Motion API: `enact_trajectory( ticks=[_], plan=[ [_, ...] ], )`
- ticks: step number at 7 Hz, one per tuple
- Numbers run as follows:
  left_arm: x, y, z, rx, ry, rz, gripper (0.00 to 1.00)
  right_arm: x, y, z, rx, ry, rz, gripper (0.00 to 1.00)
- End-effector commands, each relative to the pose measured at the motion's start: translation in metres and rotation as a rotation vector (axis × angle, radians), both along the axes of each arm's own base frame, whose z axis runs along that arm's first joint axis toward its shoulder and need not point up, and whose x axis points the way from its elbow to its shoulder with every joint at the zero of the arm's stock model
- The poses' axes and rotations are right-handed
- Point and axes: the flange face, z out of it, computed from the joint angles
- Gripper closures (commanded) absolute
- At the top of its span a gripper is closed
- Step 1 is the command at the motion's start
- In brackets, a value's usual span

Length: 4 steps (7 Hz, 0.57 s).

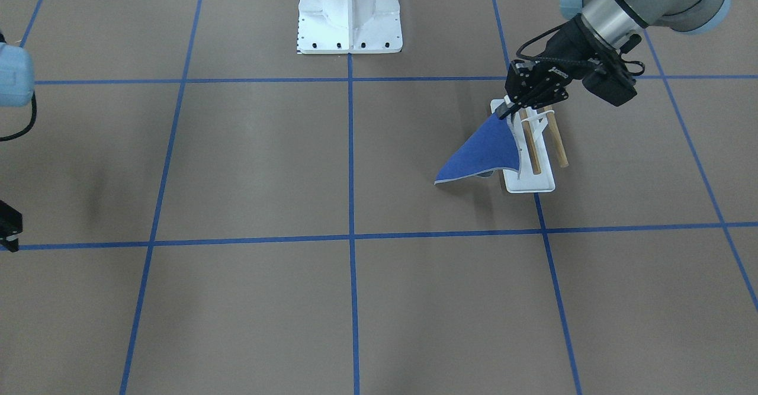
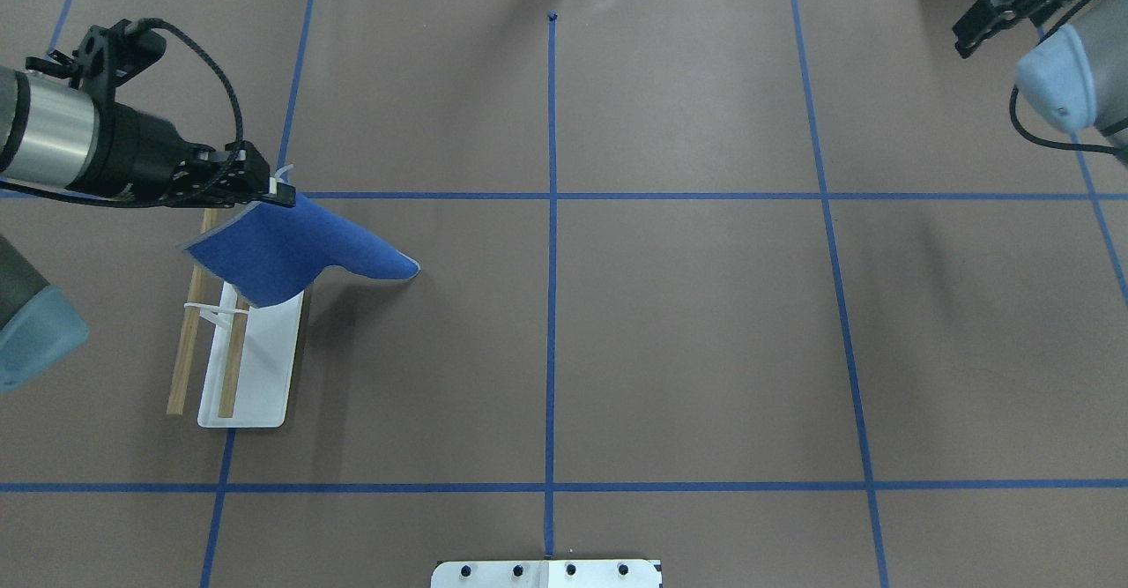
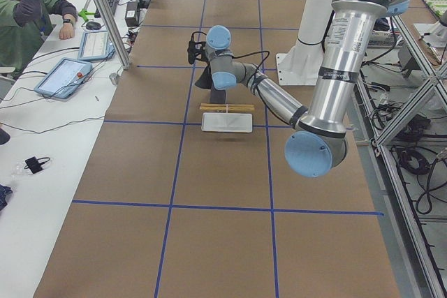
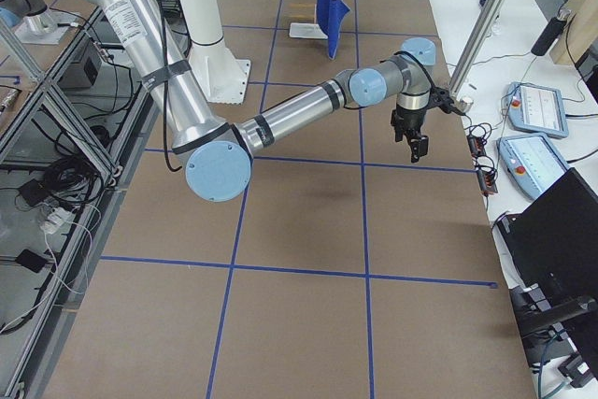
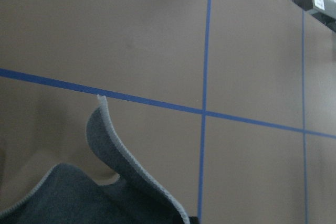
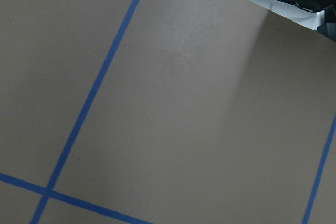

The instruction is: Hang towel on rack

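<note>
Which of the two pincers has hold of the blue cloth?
The left arm's pincer: it is shut on a corner of the small royal-blue cloth towel, holding it up at the white-based wooden-dowel rack. The right arm's pincer, far from it, holds nothing.

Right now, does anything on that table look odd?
Only the royal-blue cloth towel: the left tool pinches one corner, so it hangs lopsided beside the white rack with wooden dowels, its low tip apparently touching the brown table. Nothing looks damaged.

Silver arm tubes [image 4: 149, 44], pale-blue joint caps [image 4: 218, 173], black left hand [image 1: 503, 111].
</note>
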Motion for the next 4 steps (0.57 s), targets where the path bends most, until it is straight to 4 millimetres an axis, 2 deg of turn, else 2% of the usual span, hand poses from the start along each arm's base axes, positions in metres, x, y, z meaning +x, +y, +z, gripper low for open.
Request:
enact_trajectory(
  ticks=[1,2,3,4],
  plan=[
    [-0.041,-0.018,0.039,0.123,-0.065,0.043,1.0,0.063,0.01,0.046,-0.025,-0.047,-0.026,0.0],
    [-0.059,-0.033,0.058,0.162,-0.089,0.049,1.0,0.074,0.018,0.065,-0.013,-0.035,-0.063,0.0],
    [-0.066,-0.044,0.078,0.204,-0.123,0.054,1.0,0.085,0.02,0.07,-0.013,-0.033,-0.056,0.0],
    [-0.07,-0.038,0.103,0.225,-0.155,0.074,1.0,0.085,0.021,0.072,-0.016,-0.033,-0.056,0.0]
  ],
)
